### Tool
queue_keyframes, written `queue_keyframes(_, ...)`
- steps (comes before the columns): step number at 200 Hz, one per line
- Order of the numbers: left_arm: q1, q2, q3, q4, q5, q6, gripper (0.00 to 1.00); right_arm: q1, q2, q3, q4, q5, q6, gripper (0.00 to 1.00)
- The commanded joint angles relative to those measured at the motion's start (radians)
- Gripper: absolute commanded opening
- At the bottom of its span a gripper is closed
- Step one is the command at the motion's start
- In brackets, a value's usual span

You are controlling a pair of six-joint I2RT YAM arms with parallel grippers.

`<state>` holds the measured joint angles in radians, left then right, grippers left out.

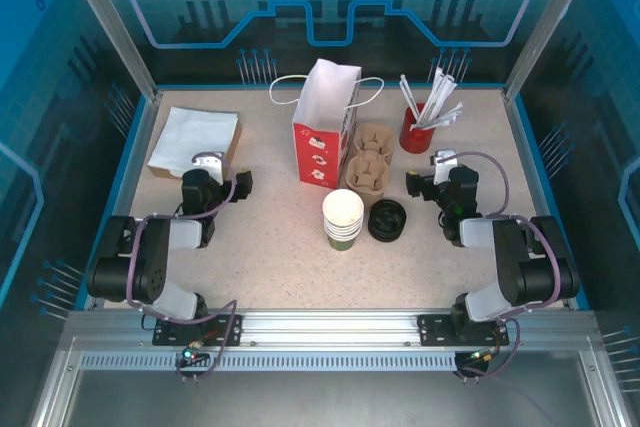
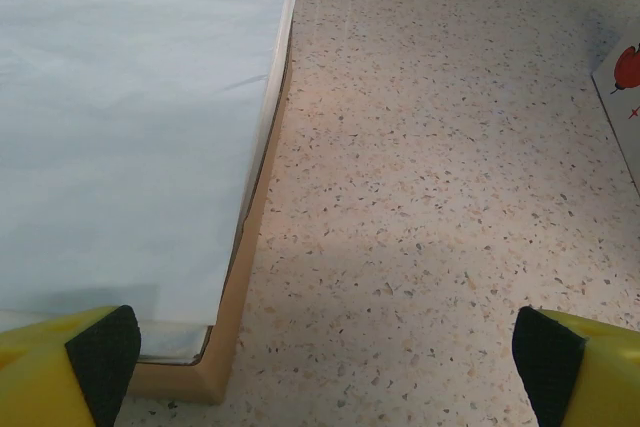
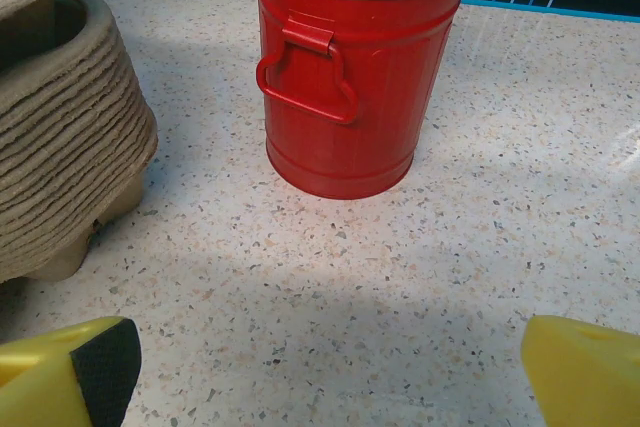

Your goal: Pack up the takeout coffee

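Takeout coffee unassembled; left tool (image 2: 320, 372), right tool (image 3: 330, 367) gape. We would straddle cup stack (image 1: 343, 217) squarely, lids (image 1: 387, 220) at 3 o'clock.

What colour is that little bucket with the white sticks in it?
The bucket is bright red; the right wrist view shows it best.

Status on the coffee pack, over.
Pincers: left pincer open by napkins; right pincer open facing red straw bucket. Mid-table, cup stack and lid stack side by side, untouched. Behind them, carrier stack beside paper bag.
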<state>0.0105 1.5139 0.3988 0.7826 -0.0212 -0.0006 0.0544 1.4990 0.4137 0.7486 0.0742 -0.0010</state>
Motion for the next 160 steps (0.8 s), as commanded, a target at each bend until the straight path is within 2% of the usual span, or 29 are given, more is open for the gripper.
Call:
queue_keyframes(1, 0.004, 0.004, 0.017, 0.003, 0.014, -0.007, 0.99, 0.005, 0.006, 0.013, 0.017, 0.009, 0.000, 1.00)
queue_keyframes(100, 0.003, 0.002, 0.017, 0.005, 0.015, -0.009, 0.99, -0.014, 0.003, 0.008, 0.021, -0.029, 0.009, 1.00)
queue_keyframes(114, 0.005, -0.011, 0.017, -0.006, -0.033, -0.029, 0.99, -0.014, 0.000, 0.007, 0.024, -0.028, 0.011, 1.00)
queue_keyframes(130, 0.005, -0.093, 0.026, -0.091, -0.093, -0.052, 0.99, -0.019, -0.035, 0.030, -0.048, 0.037, 0.046, 1.00)
queue_keyframes(141, 0.005, -0.168, 0.048, -0.202, -0.126, -0.069, 0.99, -0.018, -0.069, 0.035, -0.084, 0.047, 0.048, 1.00)
queue_keyframes(160, 0.005, -0.299, 0.129, -0.447, -0.160, -0.115, 0.99, -0.020, -0.156, 0.082, -0.260, 0.095, 0.073, 1.00)
